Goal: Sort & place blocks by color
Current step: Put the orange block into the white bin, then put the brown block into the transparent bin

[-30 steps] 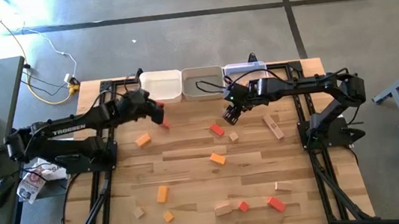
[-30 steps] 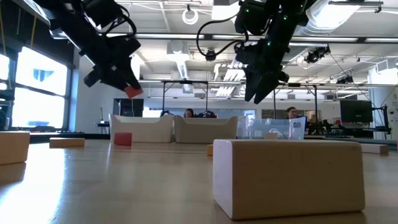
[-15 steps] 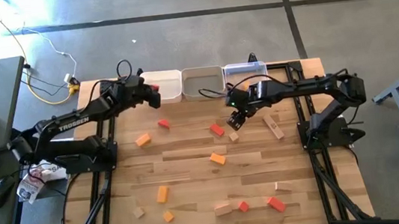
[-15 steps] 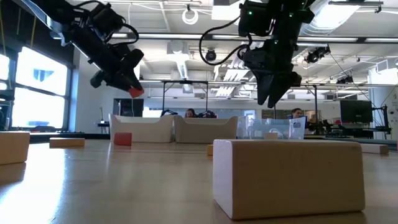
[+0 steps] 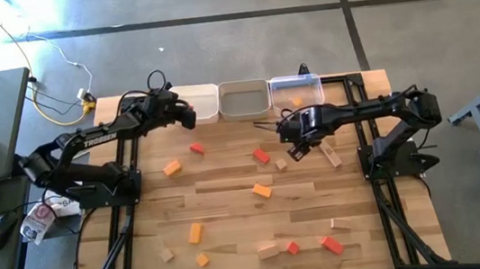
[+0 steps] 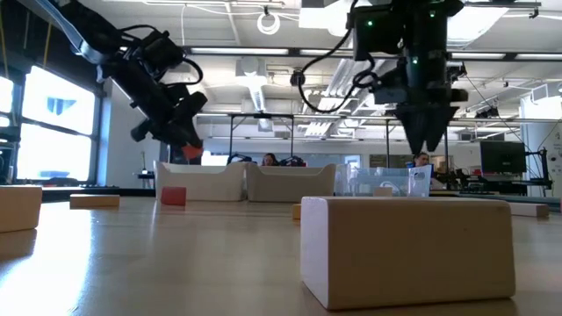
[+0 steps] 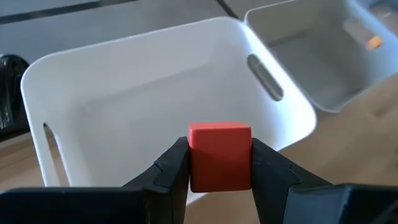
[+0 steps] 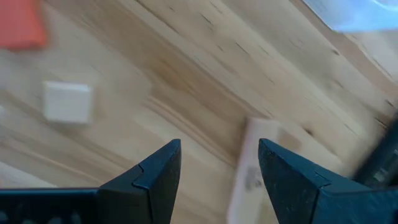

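My left gripper (image 5: 185, 116) is shut on a red cube (image 7: 220, 155) just short of the near rim of the white bin (image 7: 155, 93), at the table's far edge. The grey bin (image 5: 244, 99) and the clear bin (image 5: 294, 86) stand to the right of the white bin. My right gripper (image 8: 217, 168) is open and points down above the table, over one end of a pale wooden bar (image 8: 252, 177) that lies flat. A small pale cube (image 8: 67, 102) and a red block (image 5: 261, 155) lie close by. Other red, orange and pale blocks are scattered over the table. My left gripper pinches the red cube by two opposite side faces (image 7: 194, 163) between its two fingers. The fingers slant down toward the table's far edge. The cube is lifted clear and sits tilted, its top face showing (image 7: 219, 129).
Loose blocks lie at mid-table, among them red (image 5: 196, 148) and orange (image 5: 171, 168), (image 5: 262, 190), and along the near edge, pale (image 5: 268, 251) and red (image 5: 332, 245). A large pale block (image 6: 406, 250) stands close to the low camera. A desk with cables stands off the table's left.
My left gripper has carried the red cube toward the table's far edge, up to the white bin, sinking a little. My right gripper has gone toward the table's right edge and slightly nearer, and has tipped from slanting to pointing almost straight down over the pale bar.
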Robot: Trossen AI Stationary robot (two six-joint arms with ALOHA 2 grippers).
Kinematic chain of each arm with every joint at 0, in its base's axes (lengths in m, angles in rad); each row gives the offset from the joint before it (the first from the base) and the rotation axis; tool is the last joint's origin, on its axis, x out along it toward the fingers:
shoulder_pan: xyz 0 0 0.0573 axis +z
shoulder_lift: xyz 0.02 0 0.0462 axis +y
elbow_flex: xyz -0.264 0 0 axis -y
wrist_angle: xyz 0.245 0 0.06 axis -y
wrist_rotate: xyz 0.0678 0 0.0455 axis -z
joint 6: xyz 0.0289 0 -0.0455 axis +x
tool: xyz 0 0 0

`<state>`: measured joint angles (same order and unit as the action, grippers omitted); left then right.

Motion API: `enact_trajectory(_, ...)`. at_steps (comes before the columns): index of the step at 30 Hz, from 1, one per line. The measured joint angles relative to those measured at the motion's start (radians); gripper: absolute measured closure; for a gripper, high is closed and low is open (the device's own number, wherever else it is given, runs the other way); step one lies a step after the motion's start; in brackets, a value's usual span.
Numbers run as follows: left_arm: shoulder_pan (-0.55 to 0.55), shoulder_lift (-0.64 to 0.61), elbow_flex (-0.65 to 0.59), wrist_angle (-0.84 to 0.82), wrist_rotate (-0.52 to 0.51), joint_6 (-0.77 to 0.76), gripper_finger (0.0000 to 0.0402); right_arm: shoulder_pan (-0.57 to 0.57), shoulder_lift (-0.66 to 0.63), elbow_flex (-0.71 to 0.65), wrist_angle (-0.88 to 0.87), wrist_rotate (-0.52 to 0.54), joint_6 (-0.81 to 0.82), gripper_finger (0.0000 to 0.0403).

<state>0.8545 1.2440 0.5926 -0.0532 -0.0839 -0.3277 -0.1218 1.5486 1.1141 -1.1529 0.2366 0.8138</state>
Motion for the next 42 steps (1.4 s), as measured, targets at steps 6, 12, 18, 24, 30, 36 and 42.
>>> enact_trajectory(6,0.032,0.015,0.000,-0.001,0.025,0.011,0.0289,0.023,0.000,0.000,-0.083,0.013,0.017,0.0201)
enact_trajectory(12,0.061,0.015,0.014,-0.006,0.075,0.051,0.0289,0.053,0.000,-0.001,-0.163,0.079,0.046,0.0201)
enact_trajectory(18,0.063,0.015,0.058,-0.004,0.092,0.052,0.0288,0.084,0.000,-0.001,-0.206,0.128,0.109,0.0201)
enact_trajectory(24,0.068,0.015,0.075,-0.006,0.096,0.070,0.0284,0.111,0.000,-0.001,-0.209,0.127,0.139,0.0201)
enact_trajectory(30,0.068,0.019,0.075,-0.026,0.088,0.070,0.0253,0.112,0.000,-0.001,-0.207,0.107,0.151,0.0201)
enact_trajectory(36,0.068,0.019,0.075,-0.032,0.070,0.070,0.0226,0.110,0.000,-0.001,-0.182,0.095,0.120,0.0201)
enact_trajectory(42,0.068,0.019,0.075,-0.029,0.097,0.070,0.0214,0.109,0.000,-0.001,-0.174,0.098,0.080,0.0201)
